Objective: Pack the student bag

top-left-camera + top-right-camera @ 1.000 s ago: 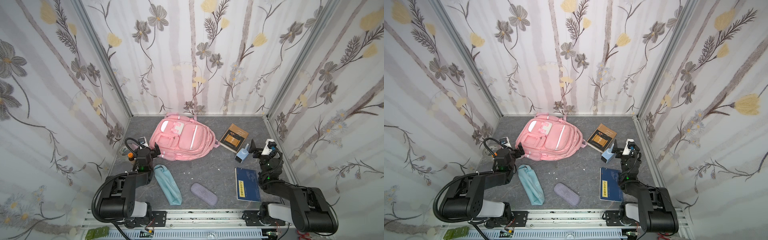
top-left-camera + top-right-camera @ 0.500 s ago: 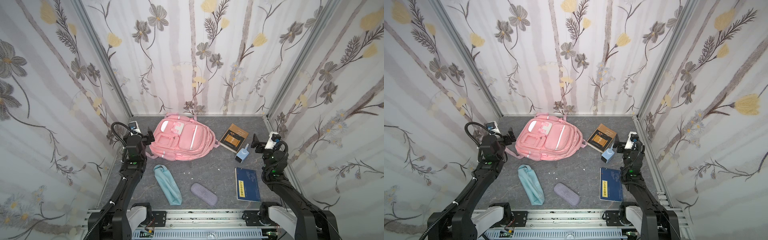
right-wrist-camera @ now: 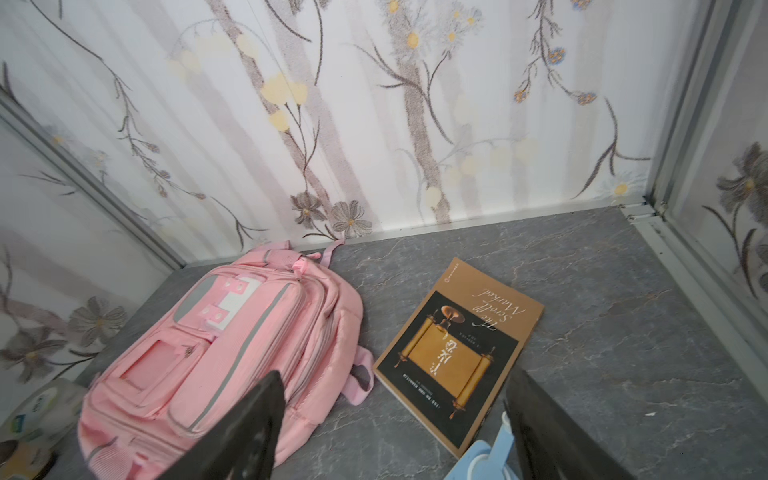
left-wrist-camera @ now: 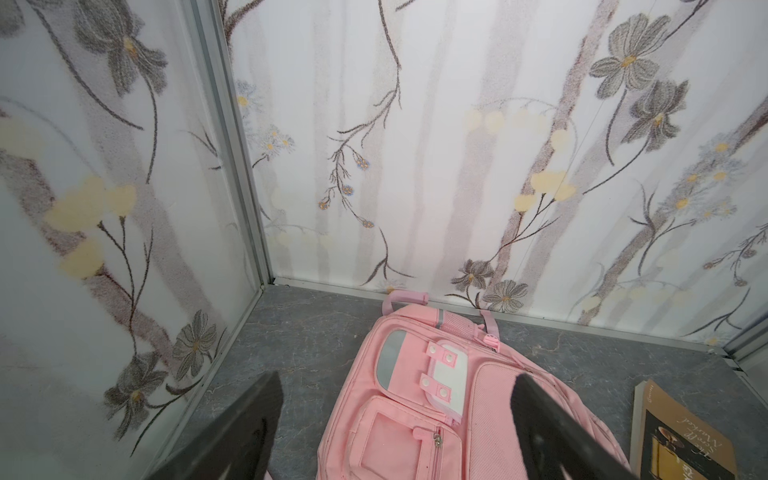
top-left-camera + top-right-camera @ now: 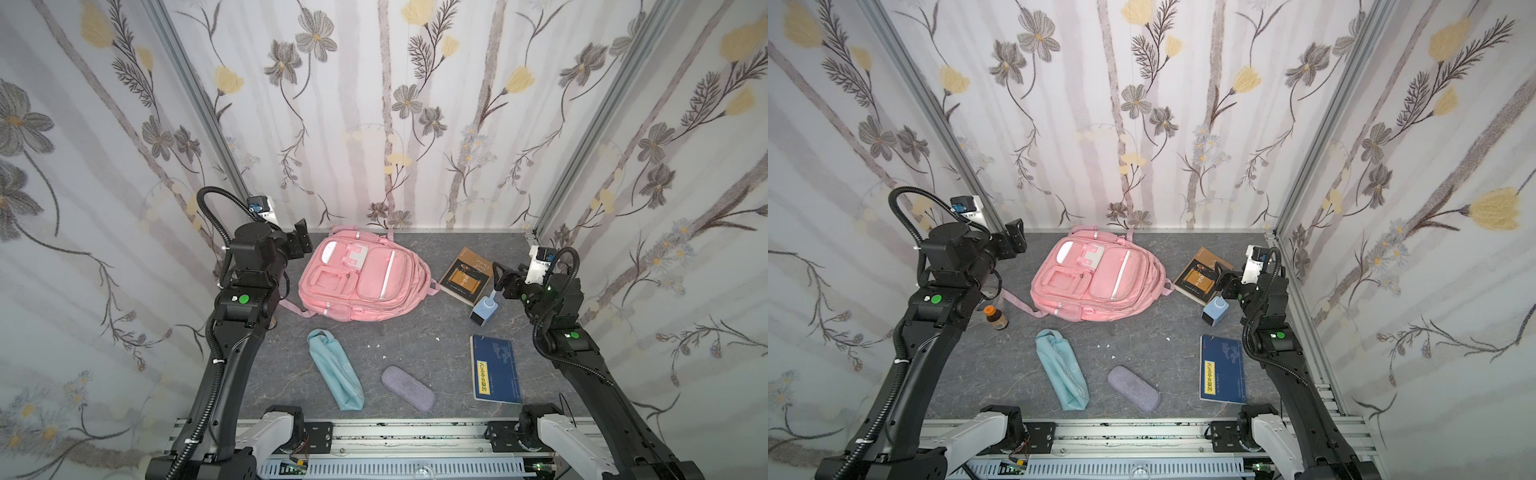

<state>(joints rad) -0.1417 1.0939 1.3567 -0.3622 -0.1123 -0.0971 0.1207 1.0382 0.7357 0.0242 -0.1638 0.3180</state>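
The large, soft pink fabric student bag [image 5: 359, 280] lies flat near the tabletop's back edge, apparently closed. Both arms have just risen from rest. The left gripper [image 5: 301, 243] and right gripper [image 5: 498, 276] flank it, jaws apart and empty. Nothing is packed yet: the brown paperback book [image 5: 467, 274], teal fabric pouch [image 5: 334, 374] and blue notebook [image 5: 494, 370] wait unobstructed.

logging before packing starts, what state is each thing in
student bag: zipped shut, lying front up
brown book: closed, flat
blue notebook: closed, flat
teal pouch: lying flat
glasses case: shut
bottle: capped, upright
left claw: open, empty
right claw: open, empty
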